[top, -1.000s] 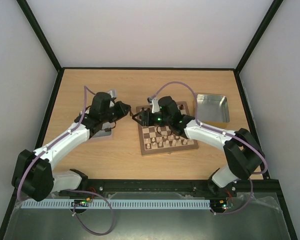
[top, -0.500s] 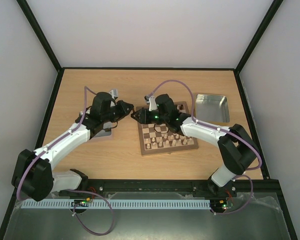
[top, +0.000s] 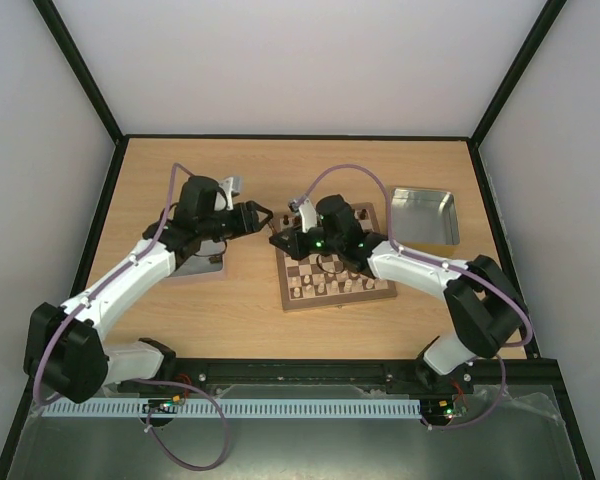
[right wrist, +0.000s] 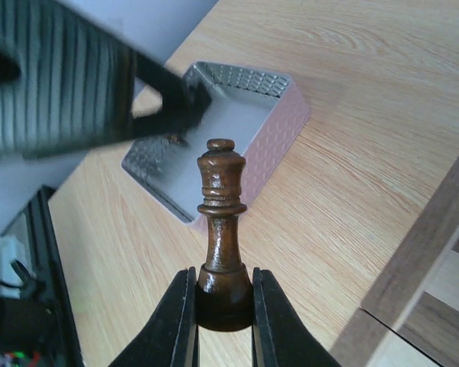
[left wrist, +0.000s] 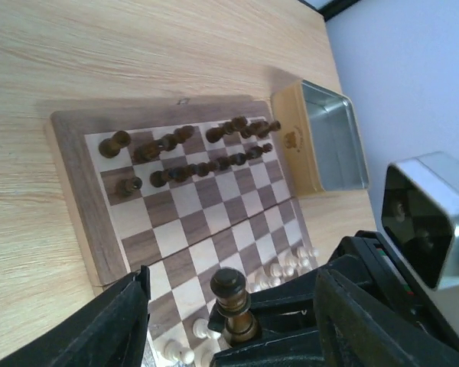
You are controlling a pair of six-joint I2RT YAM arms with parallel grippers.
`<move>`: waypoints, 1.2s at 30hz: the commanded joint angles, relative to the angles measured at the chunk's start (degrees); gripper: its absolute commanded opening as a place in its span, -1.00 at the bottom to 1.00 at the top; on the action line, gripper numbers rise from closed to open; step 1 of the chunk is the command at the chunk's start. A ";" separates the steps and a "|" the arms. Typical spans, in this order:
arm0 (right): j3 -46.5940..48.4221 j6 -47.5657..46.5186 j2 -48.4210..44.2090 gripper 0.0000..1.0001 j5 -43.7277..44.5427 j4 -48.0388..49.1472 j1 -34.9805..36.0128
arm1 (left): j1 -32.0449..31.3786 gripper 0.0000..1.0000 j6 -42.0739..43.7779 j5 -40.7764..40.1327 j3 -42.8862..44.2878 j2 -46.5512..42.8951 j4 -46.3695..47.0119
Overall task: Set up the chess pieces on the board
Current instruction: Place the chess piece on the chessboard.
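Lying between both arms, the board [top: 340,299] is already lined along its far rows with dark chess pieces [left wrist: 113,143] (pale ones [left wrist: 278,269] are ranked nearer). Off its left edge the left gripper [top: 264,216] is spread wide, leaving the handover uncontested. A tall dark piece [right wrist: 220,206] is pinched at its base by the right gripper [right wrist: 223,294], kept upright, seemingly for placing.
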 commanded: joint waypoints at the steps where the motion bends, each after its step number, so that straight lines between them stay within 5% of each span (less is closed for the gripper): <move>1: -2.94 -11.84 -4.82 -0.97 0.62 -1.60 0.10 | 3.84 0.25 10.82 13.22 3.08 0.07 -8.35; 7: -3.78 -15.50 -5.82 -0.97 -0.92 -2.24 0.17 | 5.84 0.13 9.66 27.26 0.58 1.59 -4.87; 13: -3.87 -16.91 -6.33 -0.97 -2.12 -2.47 0.19 | 5.78 -0.11 6.92 33.01 0.34 2.59 -2.25; 21: -4.34 -17.25 -6.95 -0.97 -3.00 -2.04 0.19 | 5.68 -0.30 7.21 31.57 0.13 6.29 -4.43; 31: -5.05 -17.48 -8.26 -0.97 -2.87 -1.72 0.17 | 6.31 -0.05 5.11 29.99 -0.38 6.83 -2.60; 36: -5.02 -17.91 -7.70 -0.97 -5.23 -2.16 0.19 | 6.31 -0.25 2.92 31.88 -0.66 6.97 0.44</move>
